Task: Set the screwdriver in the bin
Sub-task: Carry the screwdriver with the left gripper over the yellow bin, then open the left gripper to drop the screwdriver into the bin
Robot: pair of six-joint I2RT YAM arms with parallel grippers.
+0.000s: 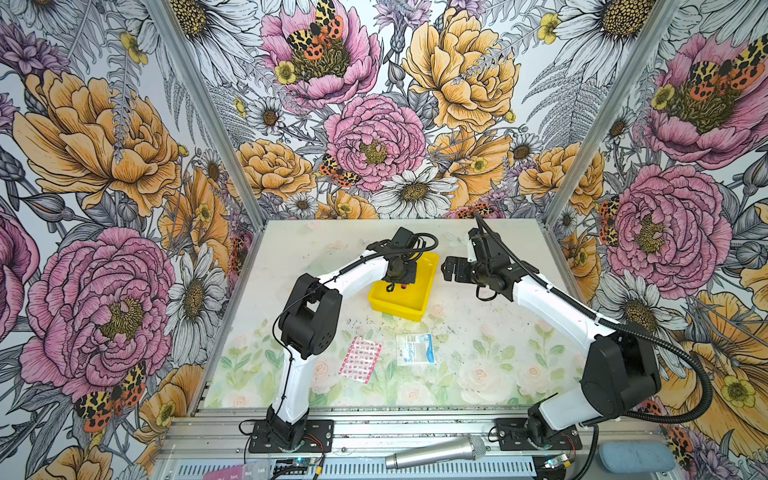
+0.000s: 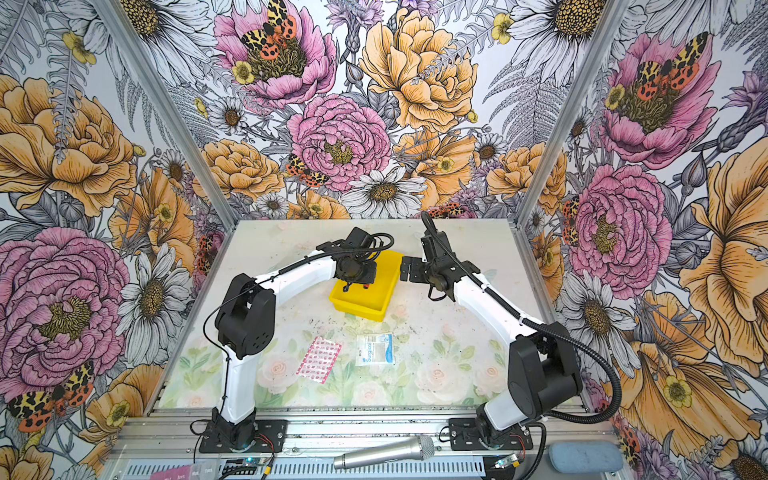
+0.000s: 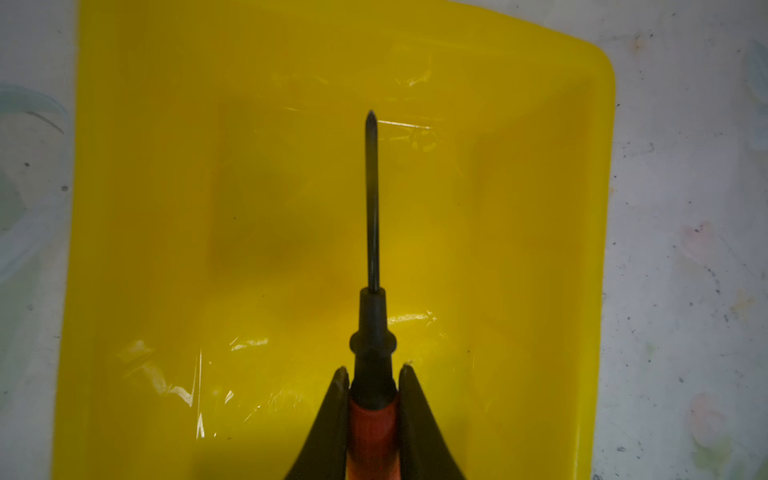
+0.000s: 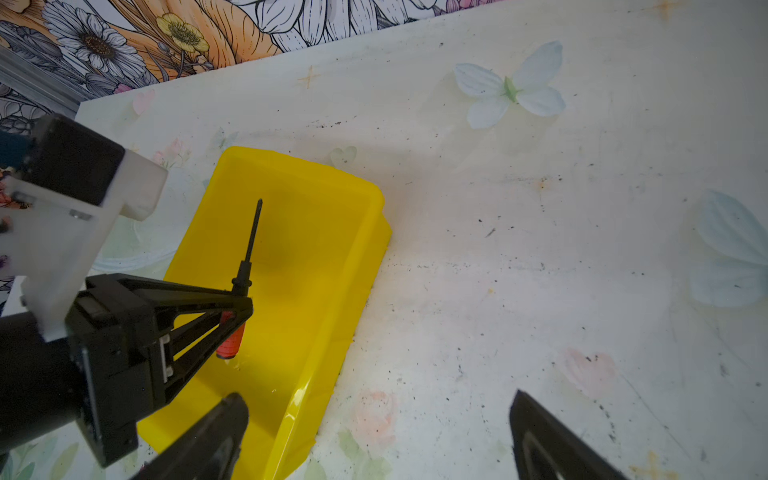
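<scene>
Pinching the orange handle of the screwdriver, the left gripper is holding it low over the floor of the yellow bin, shaft pointing along the bin. Beside the bin, the right gripper is hovering, fingers spread, gripping nothing.

The bin is glossy yellow plastic with glare spots, the screwdriver has a matt black shaft and a smooth orange-red plastic-looking handle, and the bench around the bin looks matt, scuffed and speckled.
</scene>
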